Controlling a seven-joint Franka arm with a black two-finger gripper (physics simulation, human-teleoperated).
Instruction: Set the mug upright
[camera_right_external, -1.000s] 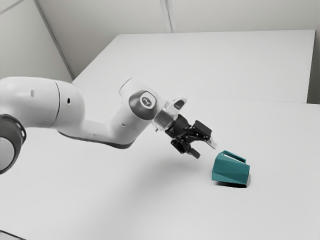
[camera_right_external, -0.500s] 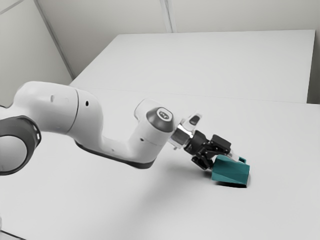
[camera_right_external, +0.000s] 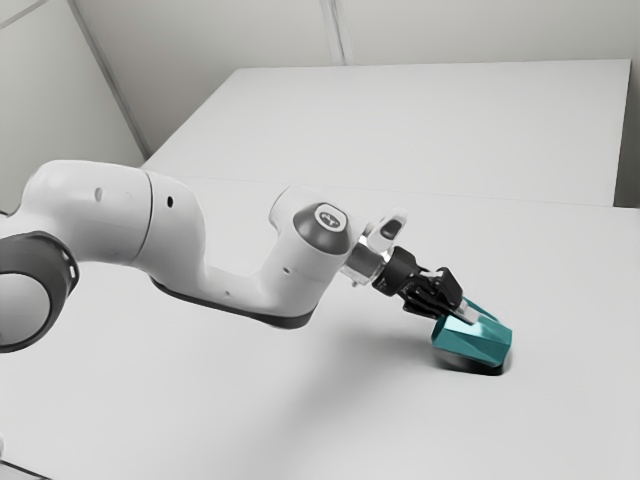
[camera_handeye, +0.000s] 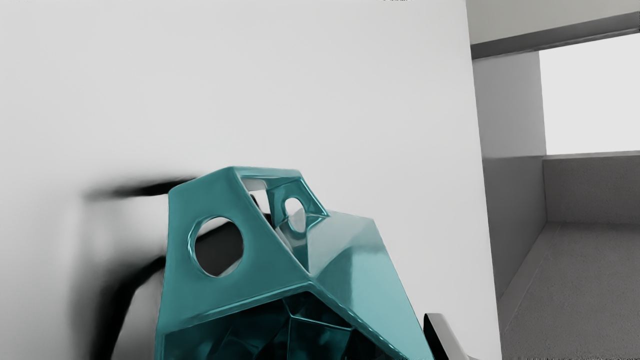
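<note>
In the exterior view my gripper (camera_right_external: 460, 312) is at the upper side of the teal mug (camera_right_external: 473, 342), shut on its wall near the mouth. The mug lies on its side, tilted, with its mouth toward my hand and its handle on the upper side. In the wrist view the mug (camera_handeye: 350, 255) shows its dark open mouth and a faceted handle with round holes. There my gripper (camera_handeye: 417, 350) has one fingertip (camera_handeye: 444, 335) against the mug's outer wall; the other finger is hidden by the mug.
The white table (camera_right_external: 250, 400) extends around the mug, whose dark shadow falls beside it. A second pale surface (camera_right_external: 430, 130) and light walls stand at the back of the exterior view. A table edge borders a grey room area in the wrist view.
My gripper has come down toward the exterior view's right to the mug, and its fingers have closed on the wall. The mug has shifted slightly to that view's right and tilted.
</note>
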